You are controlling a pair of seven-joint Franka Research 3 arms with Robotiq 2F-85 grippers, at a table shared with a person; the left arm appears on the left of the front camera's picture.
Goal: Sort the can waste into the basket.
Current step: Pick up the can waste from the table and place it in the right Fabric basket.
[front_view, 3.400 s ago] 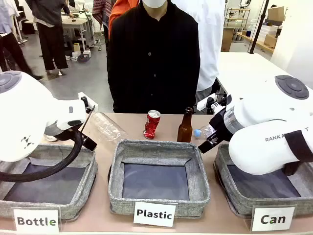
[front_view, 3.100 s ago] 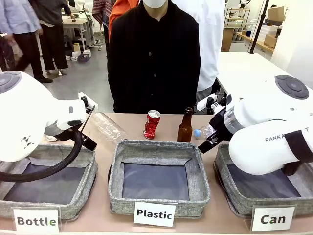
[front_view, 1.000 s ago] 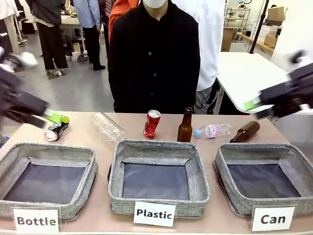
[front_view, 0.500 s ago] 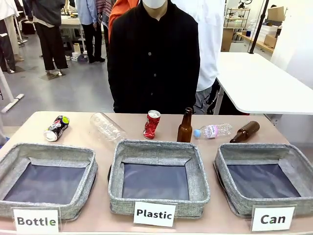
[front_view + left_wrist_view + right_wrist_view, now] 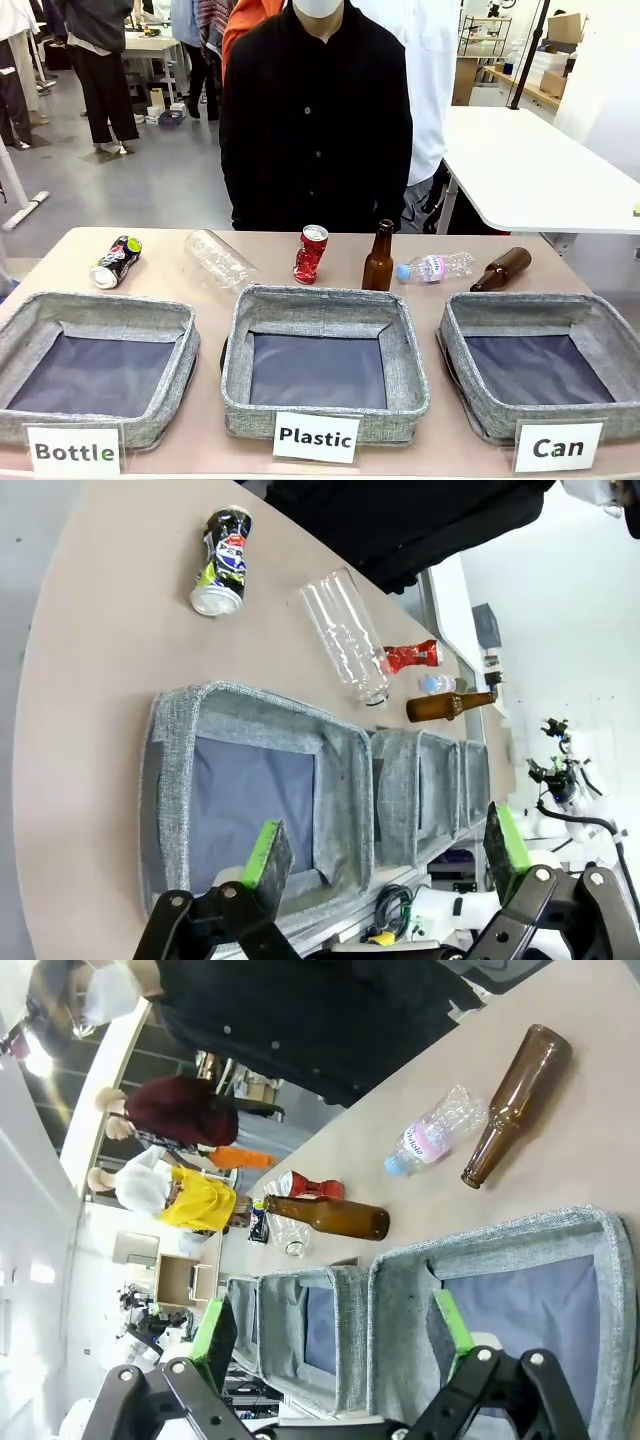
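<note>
My left claw (image 5: 387, 845) hangs raised in the air, wrist rolled sideways, its two black fingers spread wide with the green pads (image 5: 266, 852) far apart. My right claw (image 5: 333, 1328) hangs raised too, wrist also rolled, fingers parted wide.

Front view: fixed, close at the table's (image 5: 60, 255) near edge, facing the person (image 5: 315, 120) at the far edge.
Left wrist view: raised off the left end, rolled sideways.
Right wrist view: likewise, off the right end.
Shared by all three: far edge, red can (image 5: 311, 253).
</note>
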